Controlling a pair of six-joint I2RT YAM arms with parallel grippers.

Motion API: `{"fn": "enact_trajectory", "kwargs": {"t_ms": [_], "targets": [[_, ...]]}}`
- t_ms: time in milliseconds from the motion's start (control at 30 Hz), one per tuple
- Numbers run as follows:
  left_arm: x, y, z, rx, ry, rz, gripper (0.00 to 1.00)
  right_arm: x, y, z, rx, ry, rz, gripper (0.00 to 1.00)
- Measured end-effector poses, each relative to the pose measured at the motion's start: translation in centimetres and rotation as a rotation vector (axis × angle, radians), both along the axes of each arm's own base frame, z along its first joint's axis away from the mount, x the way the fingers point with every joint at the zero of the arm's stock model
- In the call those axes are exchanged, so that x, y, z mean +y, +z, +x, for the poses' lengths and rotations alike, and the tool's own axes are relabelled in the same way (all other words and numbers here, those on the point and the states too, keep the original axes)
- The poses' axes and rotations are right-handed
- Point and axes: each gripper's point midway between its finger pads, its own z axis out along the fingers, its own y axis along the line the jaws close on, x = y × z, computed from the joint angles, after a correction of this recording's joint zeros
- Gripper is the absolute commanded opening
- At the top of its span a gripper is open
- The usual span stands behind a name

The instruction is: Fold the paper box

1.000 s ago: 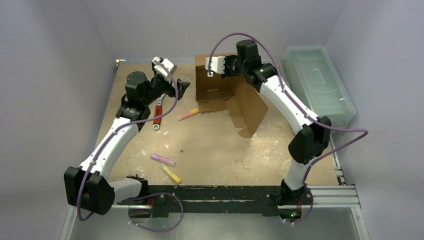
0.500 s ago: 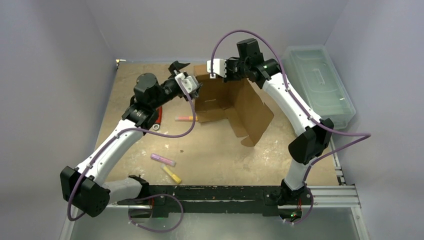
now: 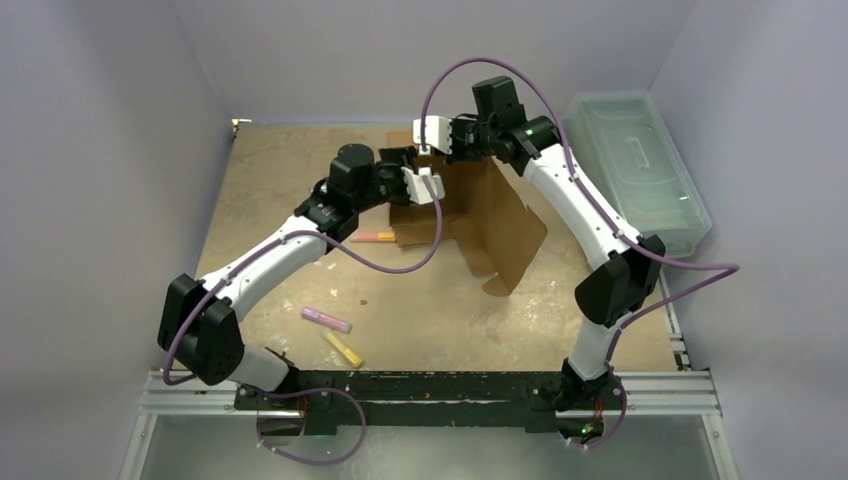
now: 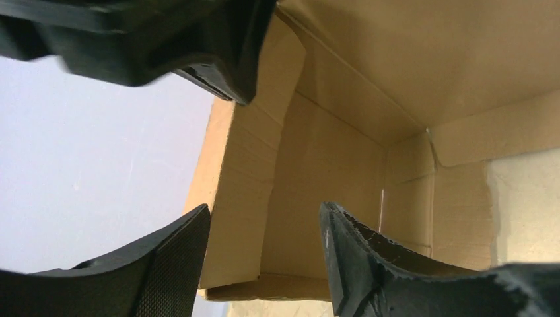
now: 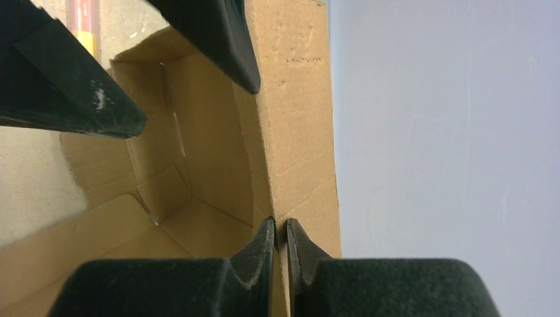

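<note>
At the far edge of the table (image 3: 280,160), about mid-width: the paper box (image 3: 500,215), part-erected. One big panel leans up toward the right; the floor and short walls sit on the surface.

Right gripper (image 5: 280,228) is pinched flat on the top edge of an upright wall, cardboard sandwiched between the pads. Left gripper (image 4: 264,218) is spread, fingers either side of a folded side flap, neither visibly touching it.

Handling, my read:
- Thin corrugated and very light, so it'll slide or tip rather than bend unless something pins it. The right pinch is that anchor.
- Stiff across panels, weak at scored creases. Push near the creases and let them hinge.
- Edges crush and tabs tear if squeezed hard.
- Matte surface, decent friction for the pads.

Best hold is a free flap edge, close to its fold, gripped across the thickness. Avoid mid-panel pushes; they'd likely buckle it.
</note>
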Motion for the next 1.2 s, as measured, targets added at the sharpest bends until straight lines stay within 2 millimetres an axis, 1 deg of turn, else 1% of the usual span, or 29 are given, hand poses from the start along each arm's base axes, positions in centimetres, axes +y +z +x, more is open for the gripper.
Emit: {"fn": "enact_trajectory", "kwargs": {"t_ms": [67, 133, 233, 367, 433, 600, 700, 933, 1033, 1200], "targets": [[-0.1, -0.8, 0.4, -0.011, 0.009, 0.035, 0.55, 0.0, 0.0, 0.0, 0.000, 0.001, 0.001, 0.00], [0.1, -1.1, 0.9, -0.026, 0.023, 0.060, 0.53, 0.0, 0.0, 0.0, 0.001, 0.002, 0.002, 0.00], [0.4, -1.1, 1.5, -0.048, 0.045, 0.087, 0.48, 0.1, 0.1, 0.0, -0.002, 0.002, 0.004, 0.00], [0.6, -1.1, 2.3, -0.076, 0.069, 0.107, 0.45, 0.1, 0.1, 0.0, -0.001, 0.001, 0.007, 0.00], [0.6, -0.8, 2.5, -0.097, 0.077, 0.110, 0.45, 0.1, 0.1, 0.1, -0.001, 0.000, 0.008, 0.00], [0.4, 1.1, 2.9, -0.183, 0.092, 0.090, 0.46, 0.1, -0.1, 0.0, 0.007, -0.002, 0.010, 0.00], [0.4, 1.3, 3.0, -0.215, 0.093, 0.100, 0.46, 0.2, -0.1, 0.0, 0.009, -0.004, 0.014, 0.00], [0.4, 1.1, 3.0, -0.246, 0.083, 0.140, 0.46, 0.2, -0.1, 0.0, 0.016, -0.012, 0.022, 0.00], [0.3, 0.5, 3.3, -0.254, 0.084, 0.167, 0.43, 0.2, -0.2, 0.0, 0.017, -0.013, 0.022, 0.00], [0.1, -1.9, 4.2, -0.235, 0.079, 0.230, 0.38, 0.4, -0.6, 0.3, 0.022, -0.015, 0.022, 0.00]]}}
